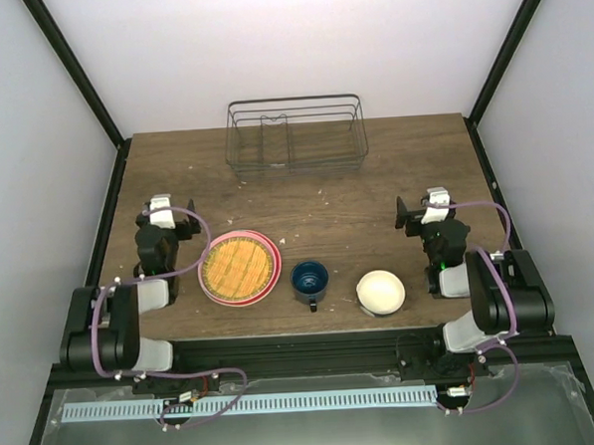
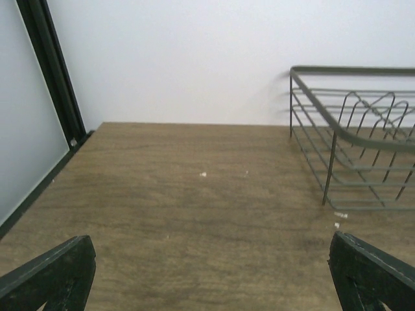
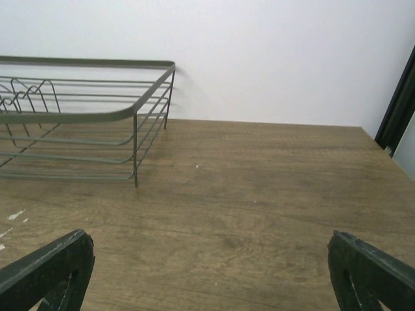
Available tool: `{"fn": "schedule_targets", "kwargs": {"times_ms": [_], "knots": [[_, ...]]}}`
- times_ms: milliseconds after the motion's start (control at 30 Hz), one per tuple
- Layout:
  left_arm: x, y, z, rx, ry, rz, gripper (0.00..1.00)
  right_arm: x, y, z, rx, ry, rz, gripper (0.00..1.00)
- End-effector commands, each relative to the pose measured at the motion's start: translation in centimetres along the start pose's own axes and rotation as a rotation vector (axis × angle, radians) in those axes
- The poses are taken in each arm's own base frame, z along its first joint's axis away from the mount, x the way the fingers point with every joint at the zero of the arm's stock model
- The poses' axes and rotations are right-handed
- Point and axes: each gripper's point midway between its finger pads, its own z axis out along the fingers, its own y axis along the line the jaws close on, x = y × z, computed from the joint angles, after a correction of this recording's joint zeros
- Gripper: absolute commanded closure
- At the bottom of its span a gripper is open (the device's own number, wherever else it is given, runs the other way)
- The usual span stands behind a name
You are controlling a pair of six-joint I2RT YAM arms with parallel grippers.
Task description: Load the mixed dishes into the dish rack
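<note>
Left claw and right claw gaped empty toward the unloaded rack; plates, mug, bowl sat within reach.

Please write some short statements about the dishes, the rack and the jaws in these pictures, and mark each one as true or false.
1. The dish rack stands empty at the far side of the table. True.
2. The woven-pattern plate lies on the pink plate. True.
3. The cream bowl stands to the right of the blue mug. True.
4. The blue mug is upside down. False: it stands upright, opening upward.
5. The left jaws are shut on a plate. False: both pairs of jaws stand open and hold nothing.
</note>
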Motion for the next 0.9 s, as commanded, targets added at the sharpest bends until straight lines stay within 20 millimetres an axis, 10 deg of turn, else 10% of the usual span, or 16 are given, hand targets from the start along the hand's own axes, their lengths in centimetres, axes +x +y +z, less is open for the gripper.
{"fn": "schedule_targets", "kwargs": {"times_ms": [0, 200, 400, 867], "knots": [[-2.2, 0.2, 0.1, -0.027, 0.016, -0.030, 0.00, -2.3, -0.2, 0.0, 0.025, -0.050, -0.018, 0.00], [-5.0, 0.8, -0.4, -0.076, 0.072, -0.037, 0.00, -1.9, -2.3, 0.9, 0.149, 0.108, -0.043, 0.00], [-8.1, 0.4, -1.1, -0.061, 0.160, -0.041, 0.00, -6.2, -2.6, 2.1, 0.210, 0.180, -0.038, 0.00], [-16.8, -1.4, -1.0, 0.012, 0.274, -0.061, 0.00, -15.5, 7.4, 9.4, 0.038, 0.340, 0.074, 0.00]]}}
